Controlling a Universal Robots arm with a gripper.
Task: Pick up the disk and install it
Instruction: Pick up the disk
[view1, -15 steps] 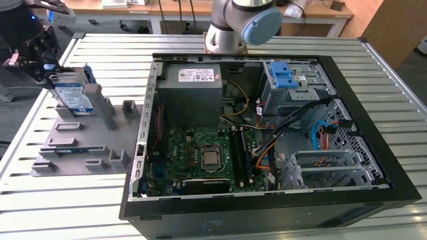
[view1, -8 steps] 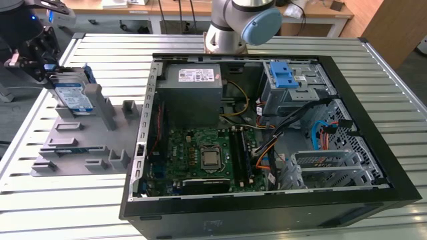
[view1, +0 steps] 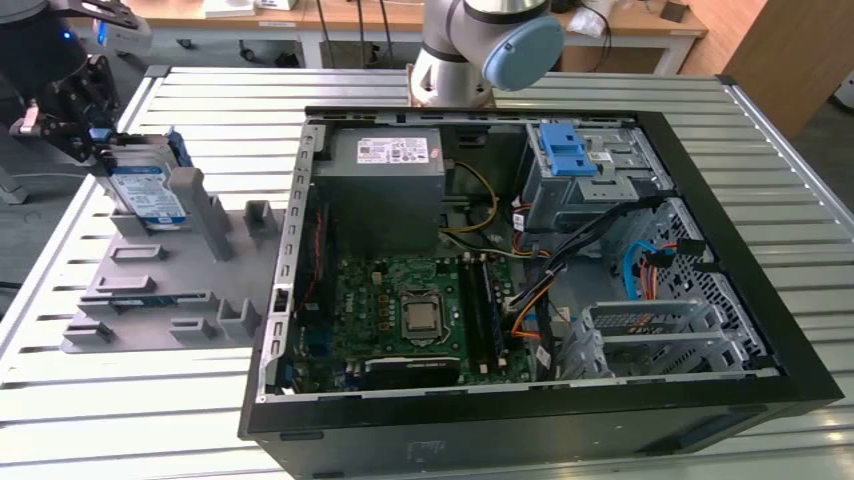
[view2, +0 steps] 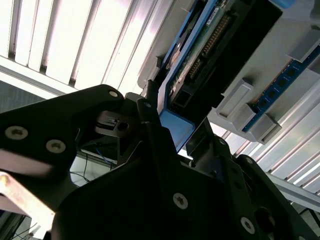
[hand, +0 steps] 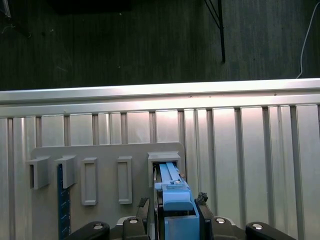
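With the pincer (hand: 173, 201) clenched on the disk (view1: 147, 195), it should be lifted straight out of its grey rack (view1: 174, 300) slot, kept untilted

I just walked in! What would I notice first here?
The big open computer case, full of wires and circuit boards, fills the middle of the exterior view. At that view's left, the gripper clamps the disk, standing upright in a grey rack.
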